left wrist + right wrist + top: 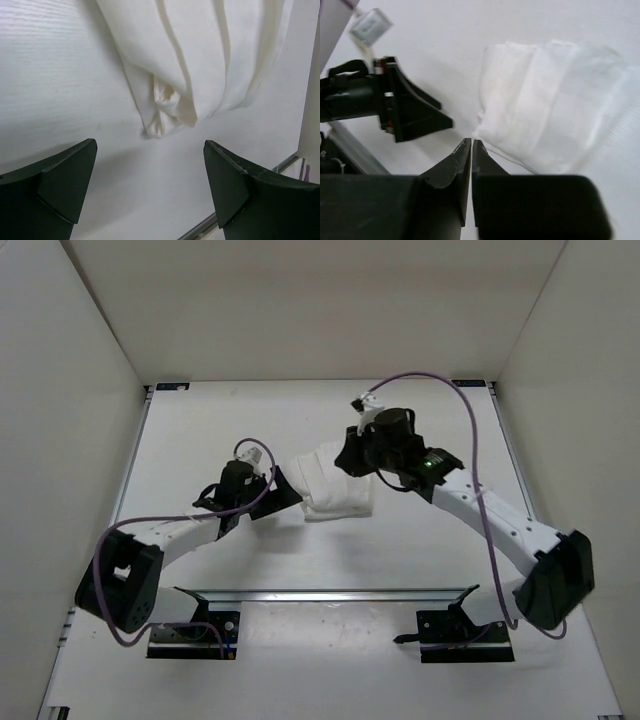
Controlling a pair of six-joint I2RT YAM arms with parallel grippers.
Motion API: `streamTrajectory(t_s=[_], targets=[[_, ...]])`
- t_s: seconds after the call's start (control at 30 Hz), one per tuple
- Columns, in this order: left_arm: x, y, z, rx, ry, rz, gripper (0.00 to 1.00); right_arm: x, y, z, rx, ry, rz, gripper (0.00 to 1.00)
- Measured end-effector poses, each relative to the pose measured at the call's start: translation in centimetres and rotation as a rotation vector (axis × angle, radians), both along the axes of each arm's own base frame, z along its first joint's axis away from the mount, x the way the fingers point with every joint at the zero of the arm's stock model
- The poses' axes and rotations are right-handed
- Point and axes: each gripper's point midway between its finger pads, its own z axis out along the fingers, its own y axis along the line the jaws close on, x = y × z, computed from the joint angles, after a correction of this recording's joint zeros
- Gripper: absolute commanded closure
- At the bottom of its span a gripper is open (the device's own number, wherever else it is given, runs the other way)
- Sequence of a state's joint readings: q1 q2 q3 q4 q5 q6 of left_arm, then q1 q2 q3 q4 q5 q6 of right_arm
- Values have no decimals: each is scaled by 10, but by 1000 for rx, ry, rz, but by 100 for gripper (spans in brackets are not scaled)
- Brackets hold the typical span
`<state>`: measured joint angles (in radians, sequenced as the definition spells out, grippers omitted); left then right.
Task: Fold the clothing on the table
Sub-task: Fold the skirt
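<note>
You're looking at two white-linked arms, the left arm [175,538] and the right arm [495,525], each rising from a chunky black base [120,585]. Purple cables [478,420] loop off both wrists. The left gripper [150,190] carries matte black, wedge-shaped fingers [60,185].

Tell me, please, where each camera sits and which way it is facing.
Top external: above and behind the arm bases, looking down on the table; both arms show.
Left wrist: on the left arm, facing the clothing's bunched end past the open left gripper.
Right wrist: on the right arm, facing the clothing past the closed right gripper; the left gripper shows too.
Shared: the clothing, in all three.
</note>
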<state>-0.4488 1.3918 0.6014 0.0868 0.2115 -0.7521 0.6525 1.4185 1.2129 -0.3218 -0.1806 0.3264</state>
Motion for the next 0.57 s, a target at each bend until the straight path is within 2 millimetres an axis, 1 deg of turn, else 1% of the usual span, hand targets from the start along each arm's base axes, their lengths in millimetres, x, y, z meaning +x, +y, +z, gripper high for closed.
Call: streamTrajectory(t_s=[0.03,0.07,0.13,0.17,0.2,0.3,0.4,0.47,0.5,0.53,0.57], targets=[[-4,6,3,1,-4,3,1,-2,-10,10,2,-31,-19,100],[-6,12,7,4,-10,4,1,-4,-20,15,-4,-53,-40,100],[-10,24,15,15,-16,3,2,-6,-44,17,-34,-72,-83,99],[-11,30,20,25,-19,2,2,-5,-58,13,-62,-72,-112,95],[-11,35,25,39,-24,-1,1,-6,-70,7,-95,-58,-138,89],[-7,45,47,88,-47,-15,1,-9,-106,-17,-235,3,-222,91],[-11,48,70,130,-92,-49,1,-25,-138,-38,-366,68,-282,88],[-18,52,84,144,-126,-65,1,-45,-163,-56,-438,124,-315,83],[-22,54,89,150,-136,-70,1,-55,-176,-65,-466,150,-332,87],[-25,58,93,160,-144,-73,1,-67,-190,-77,-503,182,-349,86],[-27,61,96,173,-143,-72,1,-80,-203,-88,-537,218,-363,79]])
